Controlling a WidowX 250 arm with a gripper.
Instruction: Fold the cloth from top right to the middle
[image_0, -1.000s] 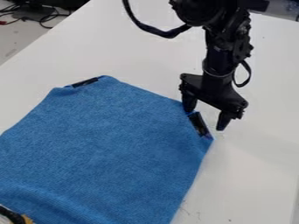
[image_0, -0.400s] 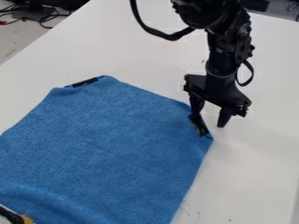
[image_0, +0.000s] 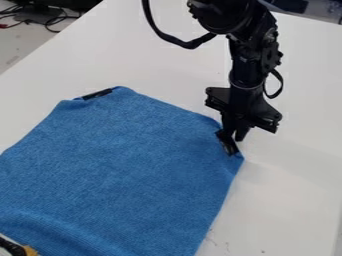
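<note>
Fingers (image_0: 241, 133) at cloth (image_0: 127, 165) (black strip (image_0: 228, 144) alongside).

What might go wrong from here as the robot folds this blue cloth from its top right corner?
The gripper has its fingers drawn together right at the corner's edge, beside the black patch, so it may have pinched little or no fabric and could lift away without it. The blue cloth otherwise lies loose on the table, so a sideways pull might drag it rather than fold it.

A blue cloth (image_0: 127, 170) lies on the white table (image_0: 287, 195).
</note>
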